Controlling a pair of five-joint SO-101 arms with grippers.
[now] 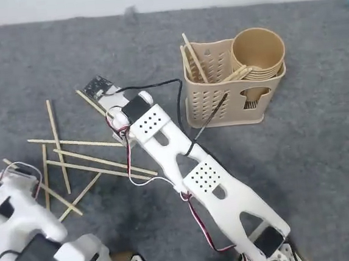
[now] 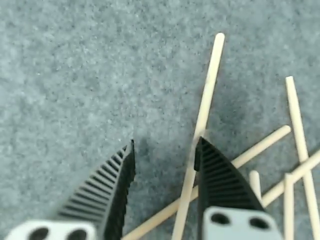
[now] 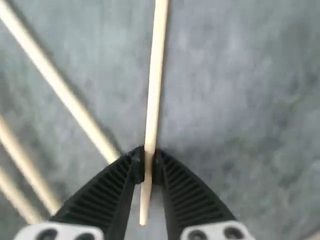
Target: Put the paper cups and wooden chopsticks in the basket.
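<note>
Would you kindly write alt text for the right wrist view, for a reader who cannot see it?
The right gripper grips a wooden chopstick near one end, its black ribbed jaws shut on it, over the grey table covering. Several more chopsticks lie on the covering nearby.

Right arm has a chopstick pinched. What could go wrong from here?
The right gripper pinches the chopstick near one end; it may swing or slip when lifted. The basket already has sticks leaning out, which might block the drop. The open left gripper sits over crossed loose chopsticks; closing may grab several.
</note>
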